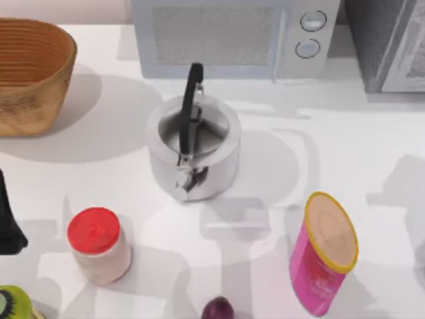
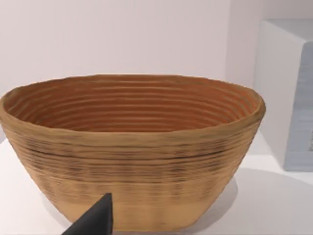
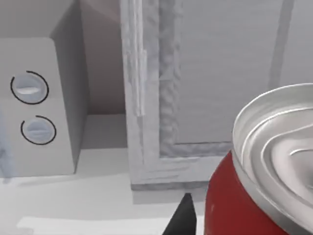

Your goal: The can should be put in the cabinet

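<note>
The white table [image 1: 345,139] carries the dark grey cabinet [image 1: 392,46] at its far right corner, door panel closed, beside the white microwave [image 1: 232,36], with the wicker basket [image 1: 33,73] far left and the steel kettle [image 1: 192,149] mid-table. Nearer stand the pink canister [image 1: 325,256] and red-lidded jar [image 1: 98,244]. The red can [image 3: 259,181] sits close against the right end effector [image 3: 183,218], facing the cabinet door; whether it is gripped cannot be told, and likewise for the left end effector [image 2: 95,220], parked before the basket.
</note>
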{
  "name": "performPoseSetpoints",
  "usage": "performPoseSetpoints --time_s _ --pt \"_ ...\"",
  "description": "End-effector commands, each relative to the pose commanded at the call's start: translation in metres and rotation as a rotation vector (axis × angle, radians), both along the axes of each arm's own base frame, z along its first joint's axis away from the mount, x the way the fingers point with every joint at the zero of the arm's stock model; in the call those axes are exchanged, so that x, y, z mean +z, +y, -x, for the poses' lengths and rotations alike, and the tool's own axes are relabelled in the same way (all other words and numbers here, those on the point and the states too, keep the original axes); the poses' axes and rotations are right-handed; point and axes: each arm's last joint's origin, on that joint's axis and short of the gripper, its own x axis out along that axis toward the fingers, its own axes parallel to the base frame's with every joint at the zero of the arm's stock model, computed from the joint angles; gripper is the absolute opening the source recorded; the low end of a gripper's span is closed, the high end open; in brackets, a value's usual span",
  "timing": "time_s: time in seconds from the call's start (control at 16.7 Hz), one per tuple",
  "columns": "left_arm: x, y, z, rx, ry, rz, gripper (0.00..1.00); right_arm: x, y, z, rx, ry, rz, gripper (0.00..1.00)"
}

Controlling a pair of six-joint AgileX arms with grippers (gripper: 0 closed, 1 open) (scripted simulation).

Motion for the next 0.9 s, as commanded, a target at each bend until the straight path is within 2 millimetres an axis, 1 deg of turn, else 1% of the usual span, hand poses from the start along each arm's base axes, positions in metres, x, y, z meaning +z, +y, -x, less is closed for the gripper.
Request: performPoseSetpoints --time_s 0.18,0.36,0.6,0.72,0.9 --pt "0.0 0.0 0.0 0.0 0.0 0.0 1.0 0.001 -0.016 0.031 -0.041 -0.113 0.003 0.0" --pt "0.0 0.0 0.0 0.0 0.0 0.0 1.0 -0.012 -0.023 0.05 -0.024 -0.169 0.012 0.0" --pt "0.0 0.0 0.0 0.0 0.0 0.0 1.0 -0.038 -0.023 0.057 0.053 -0.137 0.009 0.0" --pt "0.0 0.0 0.0 0.0 0.0 0.0 1.0 -0.042 -0.023 0.058 0.069 -0.131 0.007 0.0" --pt "0.0 0.0 0.0 0.0 0.0 0.0 1.0 -0.042 -0.023 0.058 0.069 -0.131 0.007 0.0"
